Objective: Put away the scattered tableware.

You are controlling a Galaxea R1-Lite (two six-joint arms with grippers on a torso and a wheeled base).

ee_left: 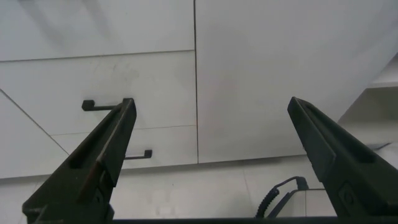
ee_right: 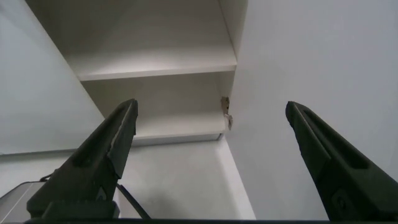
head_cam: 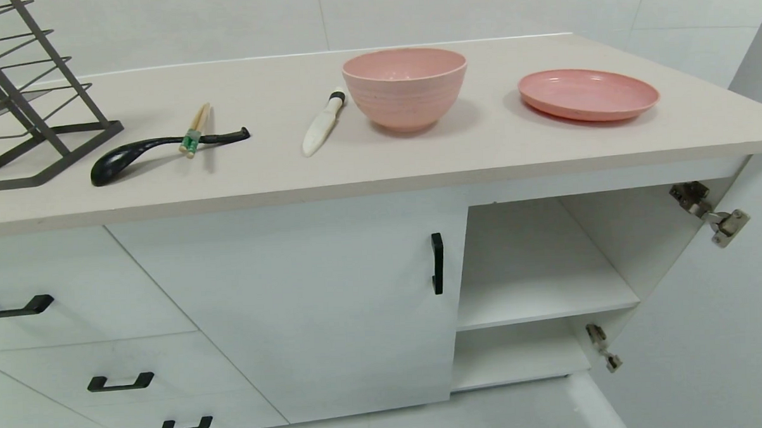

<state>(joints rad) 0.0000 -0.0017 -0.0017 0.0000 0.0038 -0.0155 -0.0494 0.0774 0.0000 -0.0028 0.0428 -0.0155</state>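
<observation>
Left tool (ee_left: 210,106) hangs low facing the drawer fronts (ee_left: 143,81), jaws wide, gripping nothing. My right tool (ee_right: 211,106) is just as wide, nothing in it, aimed into the cupboard (ee_right: 155,62). Its door (head_cam: 708,329) stands swung open, I'd say so the shelves can take the crockery. Up on the worktop (head_cam: 480,148) it's all spread in a row: ladle (head_cam: 138,148) near the rack (head_cam: 35,106), chopsticks (head_cam: 195,127) lying across its handle, then the knife (head_cam: 320,130). Next the bowl (head_cam: 405,86), upright, nothing inside. Last the plate (head_cam: 589,93), flat, nothing on it, closest to the open cupboard and probably my first pick
</observation>
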